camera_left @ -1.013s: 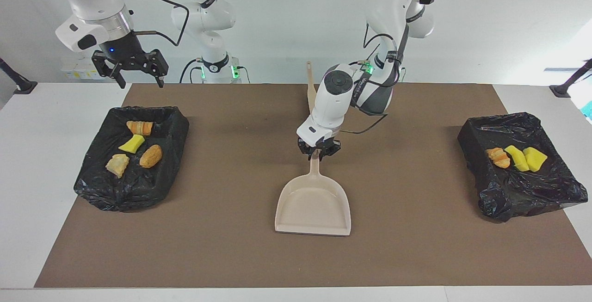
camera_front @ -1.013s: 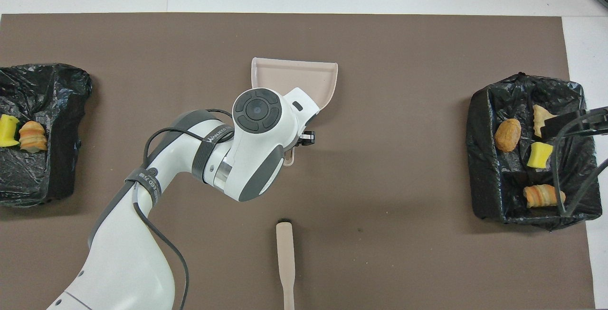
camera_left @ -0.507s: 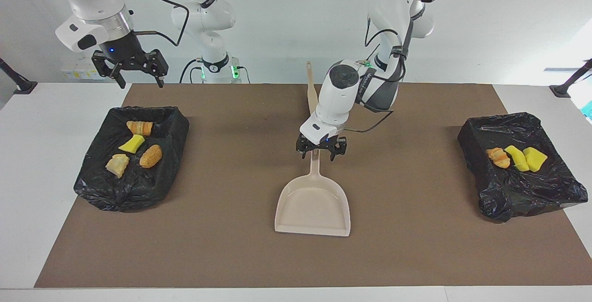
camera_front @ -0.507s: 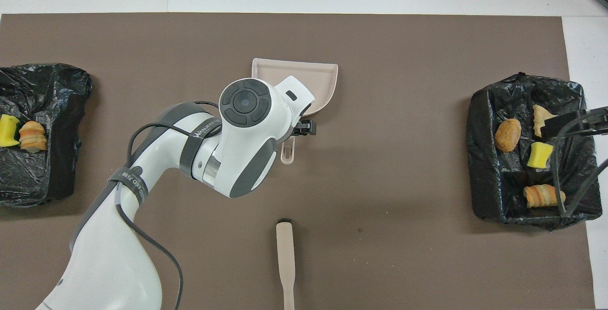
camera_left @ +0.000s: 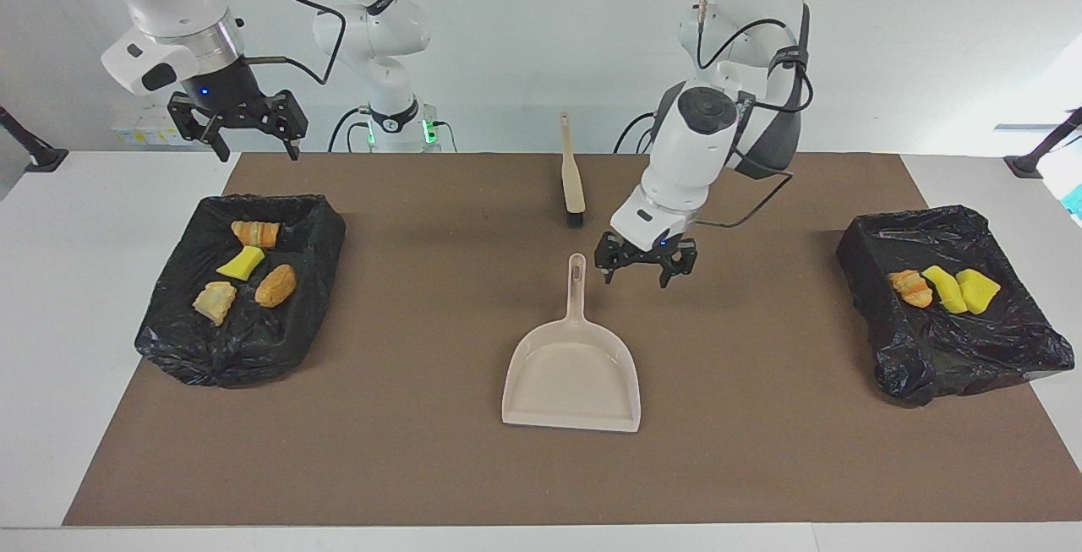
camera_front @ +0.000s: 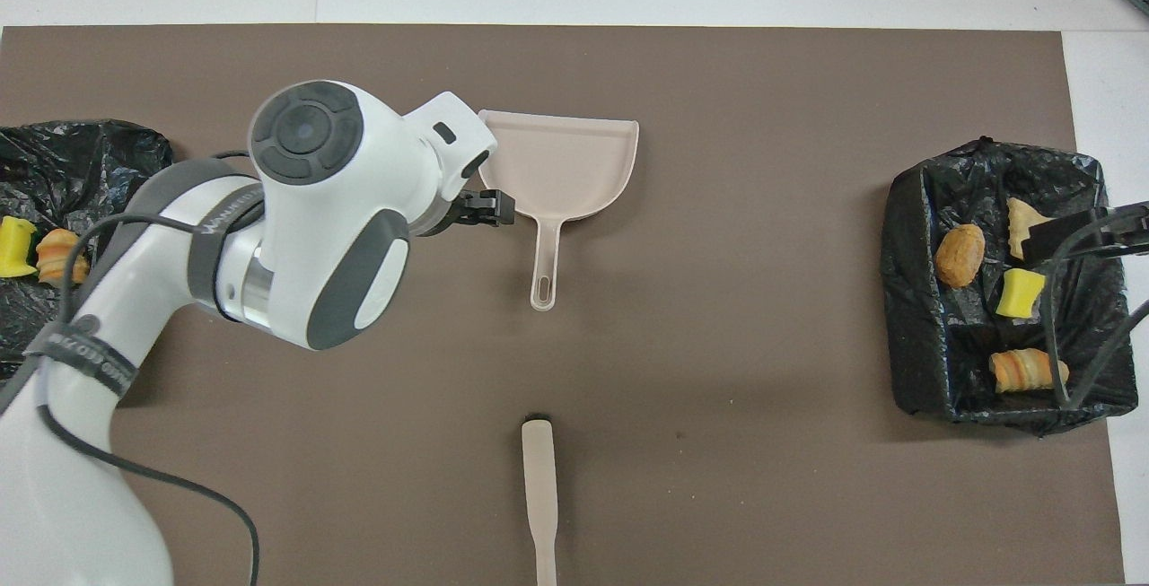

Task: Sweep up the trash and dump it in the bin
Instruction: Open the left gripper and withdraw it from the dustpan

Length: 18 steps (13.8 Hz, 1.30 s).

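Nearest the robots, the hand brush (camera_left: 572,173) lies flat on the brown mat (camera_left: 406,467), unattended. The right gripper (camera_left: 237,125) waits raised over the bin (camera_left: 182,341) at the right arm's end of the counter, its fingers spread and holding nothing. That bin, lined with a black bag, contains four scraps of trash (camera_left: 245,263): a striped orange lump, a yellow wedge, a pale piece and a brown lump.

Farther out, the left gripper (camera_left: 646,260) hangs above the mat just beside the dustpan (camera_left: 573,374) handle, fingers apart, gripping nothing. The dustpan rests flat and empty at mid-mat, handle toward the robots. The second bin (camera_left: 955,366), at the left arm's end, holds three more scraps (camera_left: 945,288).

Judgement: no scraps remain on the mat, so sweeping and dumping appear complete; the step in hand is setting down the tools. The next move calls only for clearing the left arm away without knocking the dustpan handle.
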{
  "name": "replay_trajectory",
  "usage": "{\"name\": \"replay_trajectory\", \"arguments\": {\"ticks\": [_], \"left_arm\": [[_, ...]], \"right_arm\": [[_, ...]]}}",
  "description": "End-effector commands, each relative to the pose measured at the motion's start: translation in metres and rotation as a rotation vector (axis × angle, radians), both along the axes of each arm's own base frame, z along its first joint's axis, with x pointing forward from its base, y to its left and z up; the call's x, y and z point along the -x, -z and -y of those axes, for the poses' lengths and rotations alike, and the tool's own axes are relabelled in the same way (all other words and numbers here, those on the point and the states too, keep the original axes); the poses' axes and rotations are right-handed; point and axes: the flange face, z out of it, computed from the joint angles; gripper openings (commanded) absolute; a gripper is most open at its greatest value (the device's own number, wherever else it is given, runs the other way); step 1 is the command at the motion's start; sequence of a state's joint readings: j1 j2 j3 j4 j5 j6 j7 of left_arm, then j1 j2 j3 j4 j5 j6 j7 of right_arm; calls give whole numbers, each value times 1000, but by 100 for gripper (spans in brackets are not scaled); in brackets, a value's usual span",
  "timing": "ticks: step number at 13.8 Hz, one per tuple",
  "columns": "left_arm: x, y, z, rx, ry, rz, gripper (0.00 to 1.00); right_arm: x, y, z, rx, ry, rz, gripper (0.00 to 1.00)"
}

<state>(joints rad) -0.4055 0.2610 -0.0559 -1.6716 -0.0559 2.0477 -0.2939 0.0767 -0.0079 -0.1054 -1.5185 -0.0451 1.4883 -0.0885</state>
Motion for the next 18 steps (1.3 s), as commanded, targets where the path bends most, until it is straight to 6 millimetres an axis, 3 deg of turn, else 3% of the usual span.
{"name": "replay_trajectory", "arguments": {"ticks": [1,6,11,14,18], "left_arm": [[7,-35,-44,-33,34,-21,100],[24,-104,-147,-65,67,-66,100],[64,-145,-217,-84,0,-178,100],[80,-169,-237,-118,-2,-157,100],[80,-200,-256,-139,-16,-131,100]], "right_arm": [[7,-1,-2,-23,10,-4,100],[7,-1,-2,-23,10,-4,100],[7,-1,-2,-23,10,-4,100],[7,-1,-2,-23,10,-4,100],[7,-1,-2,-23,10,-4,100]]}}
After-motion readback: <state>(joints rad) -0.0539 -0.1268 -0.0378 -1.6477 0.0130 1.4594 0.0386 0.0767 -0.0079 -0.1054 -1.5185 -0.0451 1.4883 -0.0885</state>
